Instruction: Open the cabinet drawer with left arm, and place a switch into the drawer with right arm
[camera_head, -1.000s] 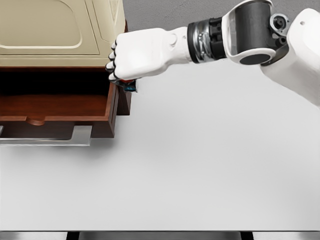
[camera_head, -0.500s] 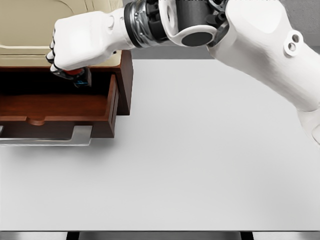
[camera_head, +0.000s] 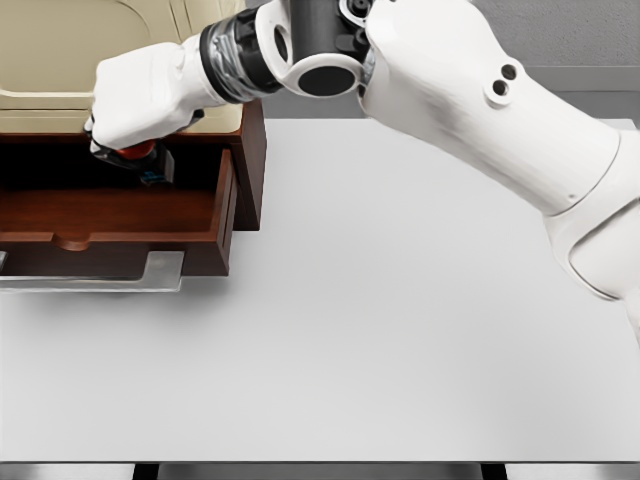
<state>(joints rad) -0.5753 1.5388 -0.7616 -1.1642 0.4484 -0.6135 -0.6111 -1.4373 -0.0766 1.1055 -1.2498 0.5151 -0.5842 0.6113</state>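
The right hand (camera_head: 135, 100) curls its fingers (camera_head: 100, 135) around the switch (camera_head: 145, 160) (red-topped) above the open drawer (camera_head: 110, 215).

The cabinet (camera_head: 120, 60), beige-topped with dark wood sides, stands at the bench's far left corner. Its wooden drawer (camera_head: 110, 215) is pulled open, metal handle (camera_head: 150, 275) toward the front edge. The switch (camera_head: 148, 160), small, red and dark, hangs above the drawer's interior, gripped in the right hand (camera_head: 135, 100).

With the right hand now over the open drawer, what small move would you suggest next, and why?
Probably lower the right hand slightly, then release. It grips the small red and black switch above the open dark brown wooden drawer, inside its side wall, and the switch looks clear of the floor.
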